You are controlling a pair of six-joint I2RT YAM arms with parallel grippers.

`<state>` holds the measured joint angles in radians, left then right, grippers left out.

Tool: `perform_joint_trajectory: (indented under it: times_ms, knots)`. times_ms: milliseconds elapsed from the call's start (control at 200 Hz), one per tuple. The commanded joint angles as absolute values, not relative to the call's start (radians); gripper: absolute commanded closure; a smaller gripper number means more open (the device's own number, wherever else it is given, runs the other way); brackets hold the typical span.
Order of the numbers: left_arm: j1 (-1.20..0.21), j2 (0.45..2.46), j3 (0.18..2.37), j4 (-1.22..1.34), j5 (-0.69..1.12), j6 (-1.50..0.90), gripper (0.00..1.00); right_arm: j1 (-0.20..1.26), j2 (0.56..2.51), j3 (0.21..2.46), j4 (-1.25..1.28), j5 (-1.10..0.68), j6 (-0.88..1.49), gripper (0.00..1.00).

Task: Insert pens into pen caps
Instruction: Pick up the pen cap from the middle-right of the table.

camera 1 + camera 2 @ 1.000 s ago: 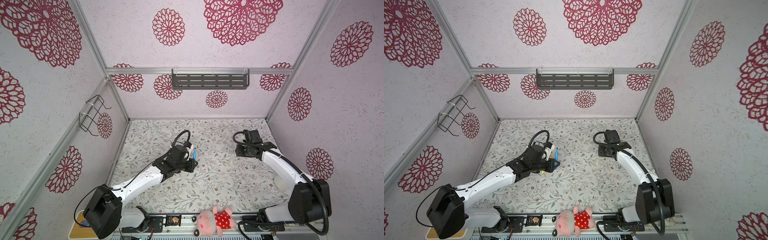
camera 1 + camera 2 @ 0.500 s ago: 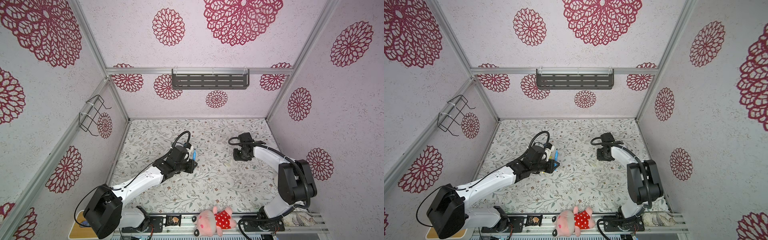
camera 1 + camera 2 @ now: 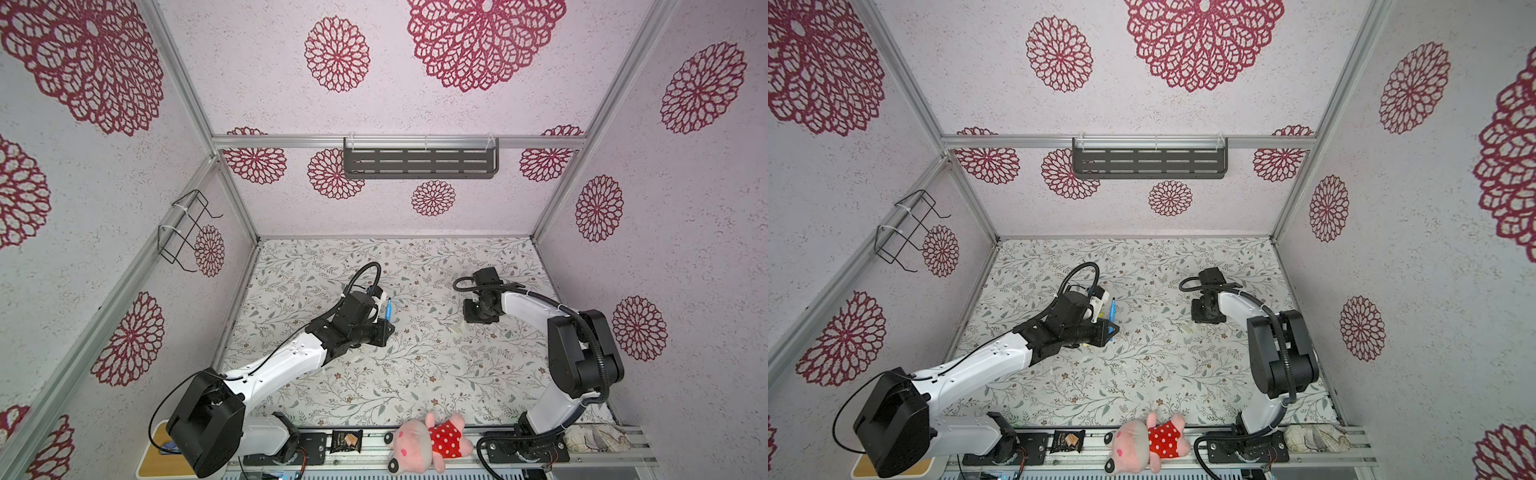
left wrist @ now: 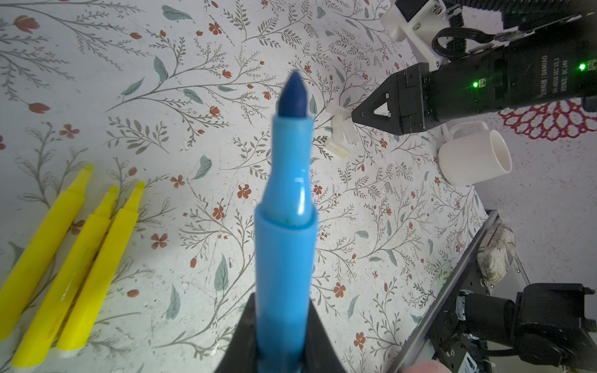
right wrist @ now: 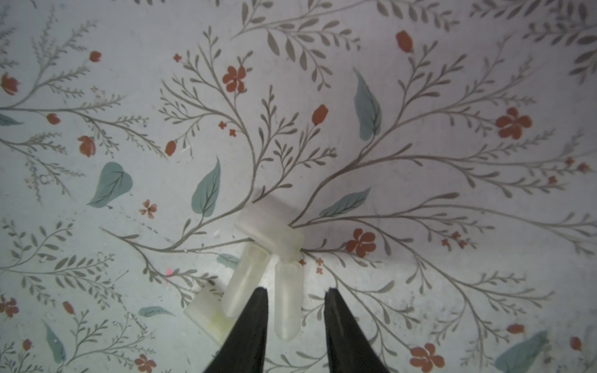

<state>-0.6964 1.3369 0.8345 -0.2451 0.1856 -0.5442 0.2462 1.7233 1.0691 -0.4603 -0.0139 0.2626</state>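
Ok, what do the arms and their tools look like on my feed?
The left arm and right arm have white shells between bulky black joints, each with a black cable looping at the wrist. The left tool and right tool end in black fingers tapering to points. The right wrist housing carries DAMIAO lettering and green lights.
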Motion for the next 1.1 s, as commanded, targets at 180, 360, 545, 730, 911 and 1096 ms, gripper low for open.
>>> perform_joint_trajectory:
  times_ms: [180, 360, 545, 730, 911, 1096]
  knots:
    - [-0.705, 1.351, 0.839, -0.246, 0.17, -0.531, 1.0, 0.259, 1.752, 1.065, -0.433, -0.026, 0.265, 0.68]
    - [-0.706, 1.343, 0.841, -0.265, 0.163, -0.525, 1.0, 0.261, 1.774, 1.071, -0.44, 0.001, 0.261, 0.71]
    - [-0.706, 1.325, 0.824, -0.265, 0.152, -0.531, 1.0, 0.266, 1.784, 1.069, -0.446, 0.019, 0.255, 0.71]
    - [-0.706, 1.323, 0.821, -0.267, 0.149, -0.536, 1.0, 0.281, 1.793, 1.067, -0.448, 0.029, 0.261, 0.72]
    - [-0.706, 1.322, 0.828, -0.272, 0.145, -0.53, 1.0, 0.288, 1.786, 1.059, -0.453, 0.022, 0.263, 0.77]
    - [-0.706, 1.325, 0.838, -0.282, 0.142, -0.52, 1.0, 0.299, 1.776, 1.044, -0.458, 0.024, 0.265, 0.81]
